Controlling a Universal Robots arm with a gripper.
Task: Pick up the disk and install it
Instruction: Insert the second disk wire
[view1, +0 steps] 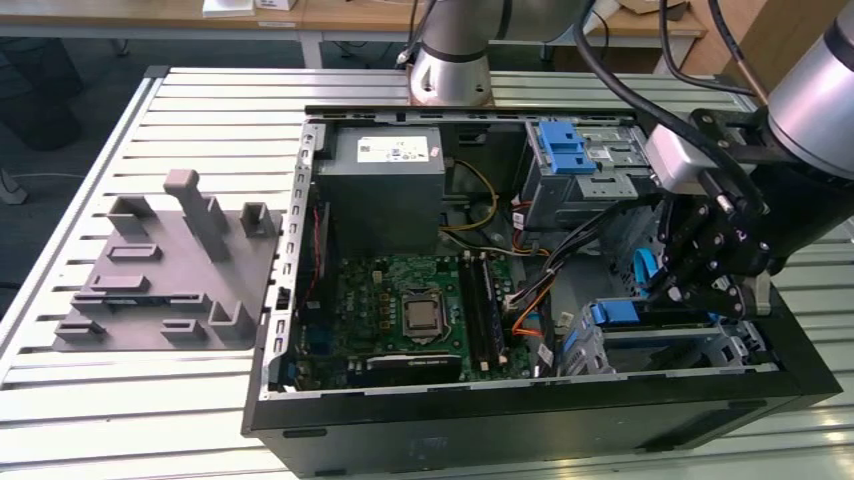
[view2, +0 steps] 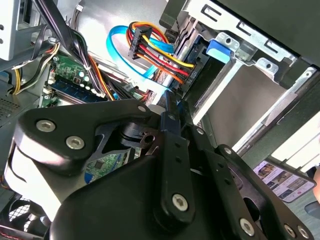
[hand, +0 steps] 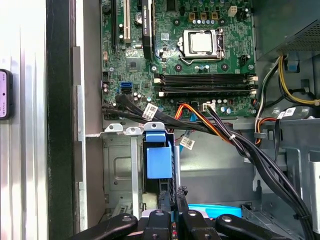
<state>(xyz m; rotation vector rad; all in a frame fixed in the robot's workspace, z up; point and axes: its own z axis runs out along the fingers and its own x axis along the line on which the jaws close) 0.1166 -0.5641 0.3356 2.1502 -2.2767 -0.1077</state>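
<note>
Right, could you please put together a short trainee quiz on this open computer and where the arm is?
1. True or false: the computer case is open, with its motherboard in plain sight.
2. In the exterior view, where is the gripper? A: over the grey fixture on the table. B: inside the case, by the drive cage at the exterior view's right. C: over the power supply.
3. What colour is the plastic tab in that drive cage?

Key: 1 true; 2 B; 3 blue.

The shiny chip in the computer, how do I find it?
Look inside the open computer case, at the big green board. The chip is the shiny silver square near the board's middle; its neighbours are green or black.
</note>
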